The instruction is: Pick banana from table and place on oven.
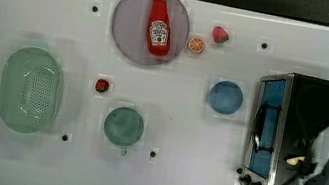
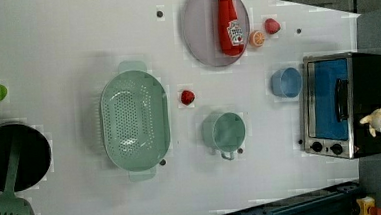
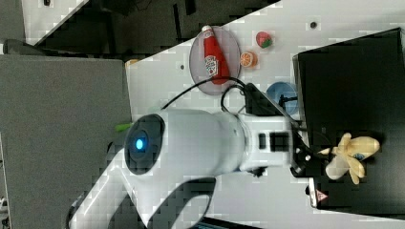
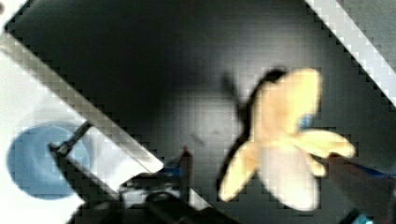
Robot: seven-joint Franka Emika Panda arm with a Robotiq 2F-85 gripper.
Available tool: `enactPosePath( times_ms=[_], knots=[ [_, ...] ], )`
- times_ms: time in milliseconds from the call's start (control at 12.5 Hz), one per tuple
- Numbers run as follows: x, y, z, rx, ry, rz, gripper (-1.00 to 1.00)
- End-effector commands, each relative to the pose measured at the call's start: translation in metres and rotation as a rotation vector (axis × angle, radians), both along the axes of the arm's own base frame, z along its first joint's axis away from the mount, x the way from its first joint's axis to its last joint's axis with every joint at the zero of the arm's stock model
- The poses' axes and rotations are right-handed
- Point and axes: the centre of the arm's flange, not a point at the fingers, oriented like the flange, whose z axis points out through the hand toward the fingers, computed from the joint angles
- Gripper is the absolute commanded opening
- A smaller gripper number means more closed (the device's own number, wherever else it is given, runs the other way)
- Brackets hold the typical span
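Note:
The banana (image 3: 352, 155) is pale yellow with its peel splayed, and it sits on the oven's black top (image 3: 348, 71), near the end by the knobs. In the wrist view the banana (image 4: 285, 154) lies between my gripper's (image 4: 261, 165) two fingers. One finger (image 4: 187, 161) stands apart from it and the other touches a peel strip, so the gripper is open. In the top view the banana's end (image 1: 296, 159) peeks out beside the arm over the oven (image 1: 328, 99). The banana (image 2: 378, 118) also shows on the oven (image 2: 367, 76) in the left view. The white table (image 1: 39, 10) spreads around.
A blue cup (image 1: 226, 97) stands just in front of the oven door. A ketchup bottle (image 1: 160, 23) lies on a grey plate (image 1: 128, 25), with an orange slice (image 1: 196, 45) and a strawberry (image 1: 220, 35) beside it. A green cup (image 1: 124, 126), another strawberry (image 1: 102, 85) and a green colander (image 1: 31, 89) are further off.

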Motion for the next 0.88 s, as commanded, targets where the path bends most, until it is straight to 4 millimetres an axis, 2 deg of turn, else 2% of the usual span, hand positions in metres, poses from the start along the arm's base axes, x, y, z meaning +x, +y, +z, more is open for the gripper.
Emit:
enactPosePath(
  times_ms=[80, 240, 320, 640, 880],
  knots=[
    [0.03, 0.033, 0.045, -0.024, -0.093, 0.112, 1.0],
    [0.046, 0.068, 0.089, -0.032, -0.173, 0.078, 1.0],
    [0.047, 0.089, 0.107, -0.012, -0.188, 0.044, 1.0],
    [0.021, 0.193, 0.162, 0.116, -0.067, -0.172, 1.0],
    [0.011, 0.272, 0.206, 0.108, -0.107, -0.248, 1.0]
  ],
)
